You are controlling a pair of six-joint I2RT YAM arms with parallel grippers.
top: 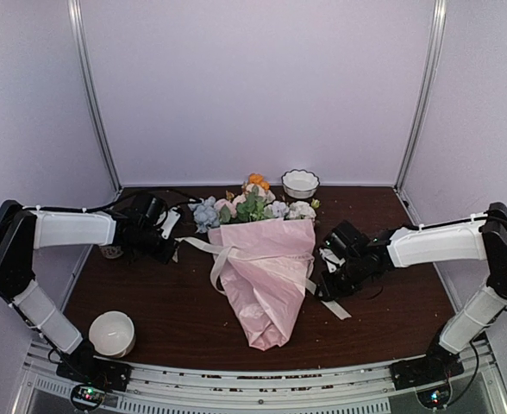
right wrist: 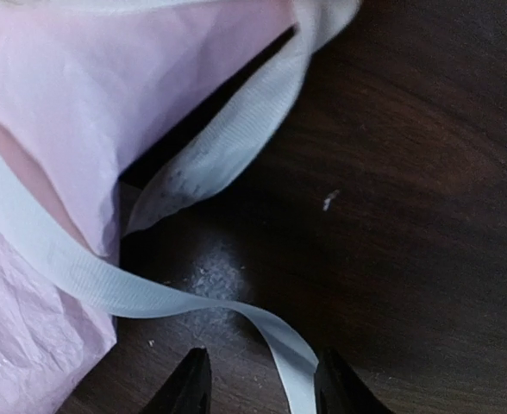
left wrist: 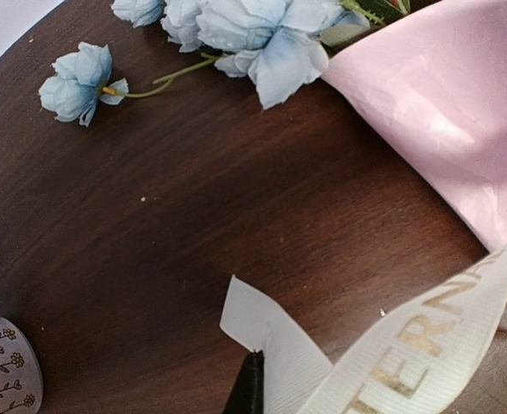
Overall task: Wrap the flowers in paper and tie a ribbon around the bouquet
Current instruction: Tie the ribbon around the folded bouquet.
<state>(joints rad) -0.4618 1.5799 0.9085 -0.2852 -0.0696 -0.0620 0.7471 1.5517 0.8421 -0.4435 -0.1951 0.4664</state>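
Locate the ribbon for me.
Top view: the ribbon crosses the bouquet mid-table; its left end meets the left gripper, its right tail lies between the fingers of the right gripper.

Pink paper, cream gold-lettered ribbon, blue flowers.

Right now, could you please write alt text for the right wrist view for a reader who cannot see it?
A cream-white ribbon trails off crinkly pink paper at left and runs down between the two dark fingertips of the right gripper, which stand apart. A dark brown table fills the right side.
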